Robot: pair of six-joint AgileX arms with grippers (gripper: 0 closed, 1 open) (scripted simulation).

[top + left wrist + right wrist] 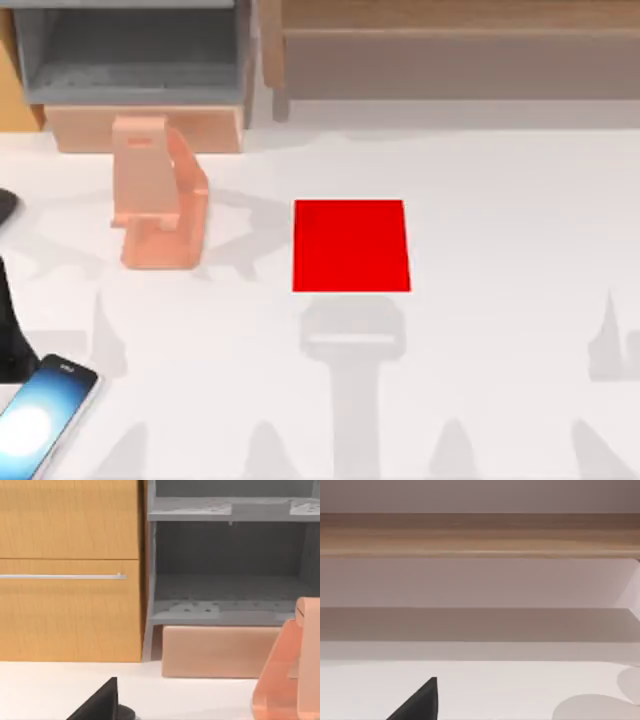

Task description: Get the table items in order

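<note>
Nothing gripped yet, early reach. Left gripper (102,702) shows one dark fingertip; whether it's clenched or released, cannot tell. Smartphone (40,420) lies on the table (500,380), mouse (5,208) near the fingertip. Next move probably calls for descending onto an item.

One smartphone (40,418), one stand (158,192) — one mat (350,246).
</note>
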